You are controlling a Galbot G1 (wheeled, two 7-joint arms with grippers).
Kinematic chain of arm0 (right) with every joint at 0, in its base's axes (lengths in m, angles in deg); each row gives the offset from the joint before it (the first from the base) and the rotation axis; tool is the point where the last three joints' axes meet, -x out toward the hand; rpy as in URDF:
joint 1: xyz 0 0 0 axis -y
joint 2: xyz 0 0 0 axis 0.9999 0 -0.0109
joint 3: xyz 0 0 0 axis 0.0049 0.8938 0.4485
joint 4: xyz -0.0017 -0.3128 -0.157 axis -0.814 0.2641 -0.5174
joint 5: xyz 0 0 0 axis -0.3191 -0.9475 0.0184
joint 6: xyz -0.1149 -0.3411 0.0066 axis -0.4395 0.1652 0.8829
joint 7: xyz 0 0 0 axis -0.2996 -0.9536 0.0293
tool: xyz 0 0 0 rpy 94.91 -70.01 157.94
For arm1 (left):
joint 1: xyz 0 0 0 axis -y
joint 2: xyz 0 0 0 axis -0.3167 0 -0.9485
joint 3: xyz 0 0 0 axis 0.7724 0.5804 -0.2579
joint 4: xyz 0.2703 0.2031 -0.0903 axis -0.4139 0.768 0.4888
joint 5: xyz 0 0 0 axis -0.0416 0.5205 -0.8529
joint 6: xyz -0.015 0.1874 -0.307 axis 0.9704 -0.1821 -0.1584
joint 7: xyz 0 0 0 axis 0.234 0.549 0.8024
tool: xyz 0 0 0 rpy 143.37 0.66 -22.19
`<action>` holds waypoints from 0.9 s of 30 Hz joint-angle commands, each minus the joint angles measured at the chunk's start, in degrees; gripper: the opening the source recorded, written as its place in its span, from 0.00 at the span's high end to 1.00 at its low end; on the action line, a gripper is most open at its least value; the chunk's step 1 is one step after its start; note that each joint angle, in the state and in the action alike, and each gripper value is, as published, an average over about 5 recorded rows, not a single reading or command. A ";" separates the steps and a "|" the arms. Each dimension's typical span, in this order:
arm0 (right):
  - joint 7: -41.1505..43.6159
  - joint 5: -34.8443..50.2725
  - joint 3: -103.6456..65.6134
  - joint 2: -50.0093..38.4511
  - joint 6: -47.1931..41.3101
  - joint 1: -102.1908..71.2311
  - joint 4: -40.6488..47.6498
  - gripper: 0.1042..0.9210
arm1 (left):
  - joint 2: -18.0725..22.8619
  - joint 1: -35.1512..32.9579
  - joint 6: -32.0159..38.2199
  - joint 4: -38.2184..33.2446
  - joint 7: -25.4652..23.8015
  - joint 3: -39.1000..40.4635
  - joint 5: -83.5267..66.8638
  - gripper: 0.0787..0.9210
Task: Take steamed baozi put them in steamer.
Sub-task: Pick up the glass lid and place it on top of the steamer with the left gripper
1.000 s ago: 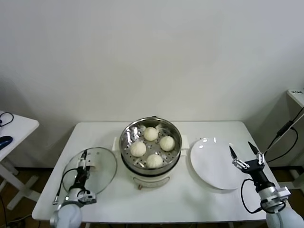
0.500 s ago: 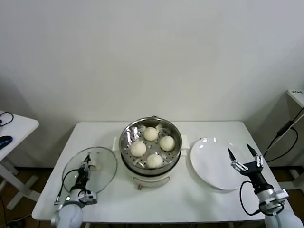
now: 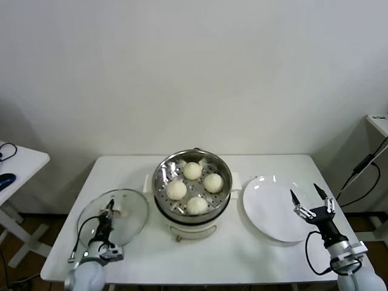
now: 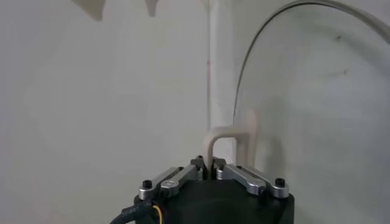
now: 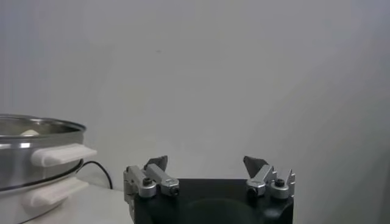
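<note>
Left gripper (image 3: 111, 205) has just clamped shut on the lid (image 3: 124, 213) handle, apparently; four baozi (image 3: 195, 187) already sit in the steamer (image 3: 192, 162). Right gripper (image 3: 310, 199) waits wide open.

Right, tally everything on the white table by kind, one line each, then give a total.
Steamed baozi, all in the steamer: 4
Steamer: 1
Glass lid: 1
White plate: 1
Total: 7
</note>
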 commanded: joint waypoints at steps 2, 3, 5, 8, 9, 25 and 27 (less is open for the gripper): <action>0.04 0.25 0.12 -0.68 0.17 0.15 0.49 0.12 | -0.66 -6.00 -10.35 -11.87 3.18 1.43 -2.44 0.91; 0.04 0.34 0.17 -0.92 0.21 0.22 0.68 0.12 | -0.86 -7.05 -12.34 -13.55 3.45 1.74 -2.55 0.91; 0.03 0.71 0.35 -1.44 0.24 0.46 1.12 0.12 | -1.23 -8.73 -14.80 -16.79 3.42 2.15 -2.53 0.91; -0.08 1.48 0.80 -2.14 0.26 1.16 1.99 0.12 | -1.48 -10.85 -18.08 -21.46 3.08 2.71 -2.36 0.91; -0.10 1.66 0.98 -2.41 0.31 1.46 2.35 0.12 | -1.47 -11.45 -19.08 -22.96 2.84 2.86 -2.18 0.91; -0.35 1.74 7.02 -7.19 0.44 6.84 8.62 0.12 | -3.78 -14.00 -32.72 -41.82 -6.61 11.53 3.18 0.91; -0.46 1.65 7.97 -7.51 0.41 7.80 9.89 0.12 | -4.02 -13.19 -33.38 -42.66 -7.91 13.04 3.50 0.91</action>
